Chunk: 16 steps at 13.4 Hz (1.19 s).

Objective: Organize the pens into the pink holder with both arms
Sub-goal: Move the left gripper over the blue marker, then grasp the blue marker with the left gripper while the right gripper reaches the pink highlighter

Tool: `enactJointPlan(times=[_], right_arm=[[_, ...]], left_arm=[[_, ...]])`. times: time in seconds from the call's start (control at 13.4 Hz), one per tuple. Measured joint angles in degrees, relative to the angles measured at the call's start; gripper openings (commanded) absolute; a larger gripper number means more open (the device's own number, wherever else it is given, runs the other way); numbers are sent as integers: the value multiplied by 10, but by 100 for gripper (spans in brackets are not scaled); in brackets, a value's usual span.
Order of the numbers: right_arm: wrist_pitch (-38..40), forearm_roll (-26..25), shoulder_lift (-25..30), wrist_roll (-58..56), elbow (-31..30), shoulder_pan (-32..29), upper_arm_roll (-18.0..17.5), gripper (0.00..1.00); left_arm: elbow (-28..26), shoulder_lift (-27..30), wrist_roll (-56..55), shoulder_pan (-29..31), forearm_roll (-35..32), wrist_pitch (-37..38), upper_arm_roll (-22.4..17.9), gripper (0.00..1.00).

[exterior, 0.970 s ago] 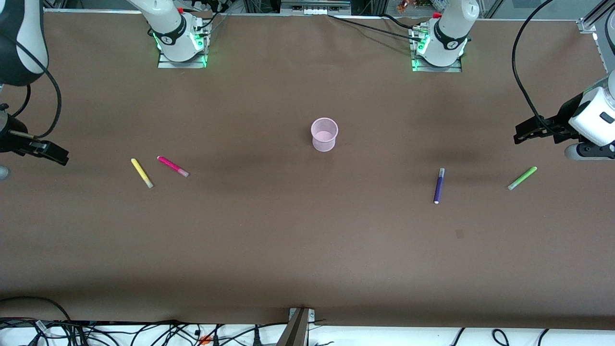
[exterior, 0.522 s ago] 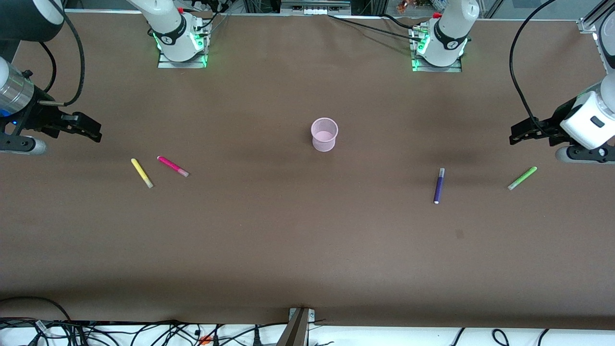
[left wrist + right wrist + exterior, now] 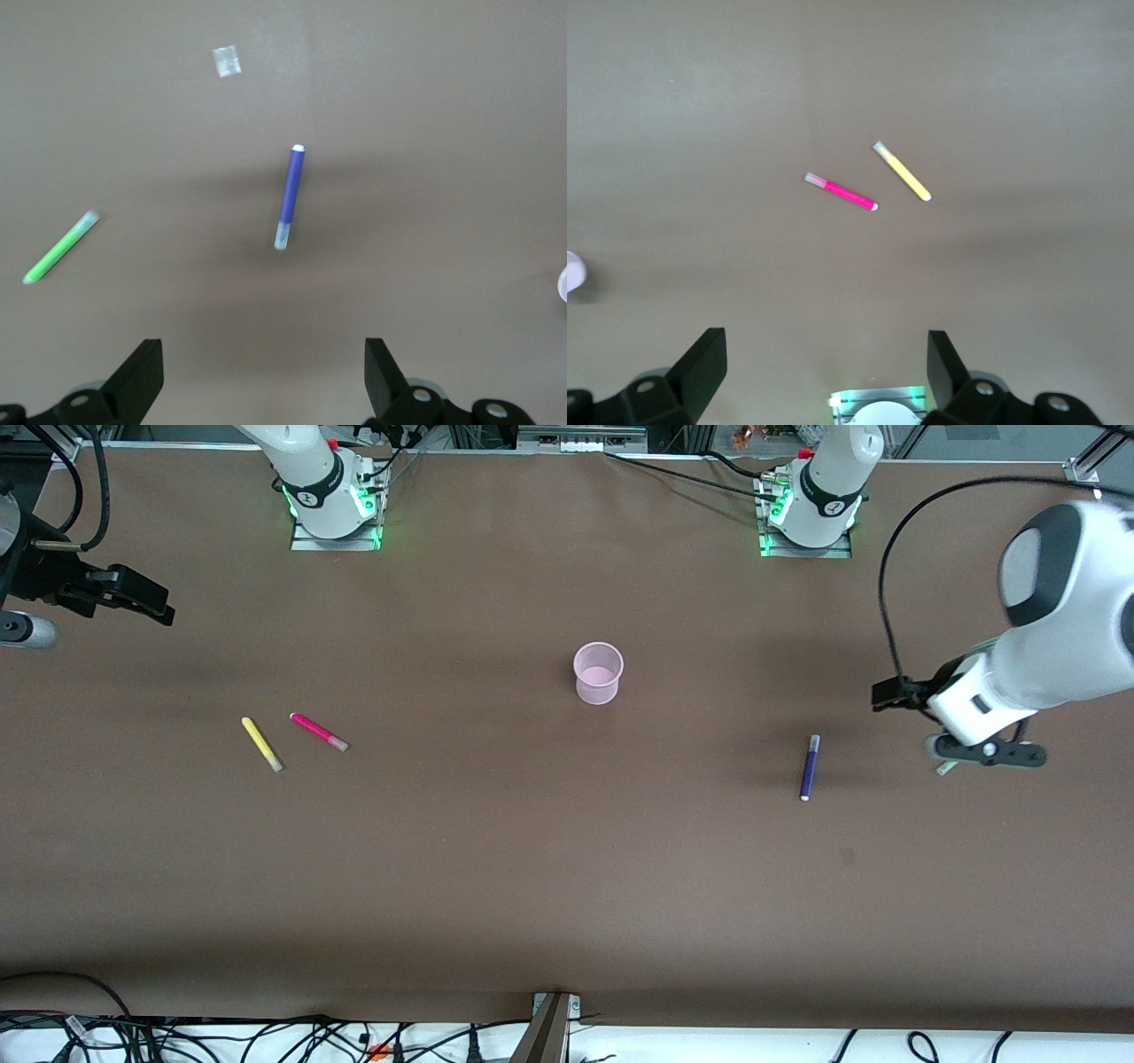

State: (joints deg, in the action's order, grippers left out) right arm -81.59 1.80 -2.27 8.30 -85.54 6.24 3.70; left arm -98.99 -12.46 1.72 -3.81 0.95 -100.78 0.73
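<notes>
The pink holder (image 3: 598,673) stands upright at the table's middle. The yellow pen (image 3: 262,744) and magenta pen (image 3: 319,732) lie side by side toward the right arm's end, and show in the right wrist view as yellow (image 3: 903,172) and magenta (image 3: 842,192). The purple pen (image 3: 809,767) lies toward the left arm's end. The green pen (image 3: 946,768) is mostly hidden under the left hand, but the left wrist view shows it (image 3: 60,248) beside the purple pen (image 3: 290,197). My left gripper (image 3: 886,693) (image 3: 264,372) is open and empty in the air between those two pens. My right gripper (image 3: 146,598) (image 3: 824,372) is open and empty over bare table.
The two arm bases (image 3: 335,509) (image 3: 806,514) stand along the table's edge farthest from the front camera. A small pale patch (image 3: 848,856) marks the brown cover nearer the front camera than the purple pen. Cables hang along the nearest edge (image 3: 266,1036).
The left arm has swung in toward the purple pen and now covers most of the green pen. The right gripper has moved toward the bases' edge of the table. No pen has moved.
</notes>
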Motion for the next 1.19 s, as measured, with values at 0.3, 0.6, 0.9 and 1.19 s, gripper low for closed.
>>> enactJointPlan(times=[0.3, 0.6, 0.9, 1.19], right_arm=[[26, 12, -10, -2, 0, 0, 7, 100], [47, 14, 6, -3, 33, -2, 28, 100], [35, 21, -3, -6, 53, -1, 40, 100], [-3, 28, -52, -65, 13, 42, 18, 100]], left_arm=[[-154, -12, 10, -5, -2, -219, 14, 100], [-217, -81, 36, -17, -47, -360, 17, 100], [-217, -138, 90, -12, -65, -428, 15, 100], [-216, -162, 102, -11, -76, -447, 15, 70]])
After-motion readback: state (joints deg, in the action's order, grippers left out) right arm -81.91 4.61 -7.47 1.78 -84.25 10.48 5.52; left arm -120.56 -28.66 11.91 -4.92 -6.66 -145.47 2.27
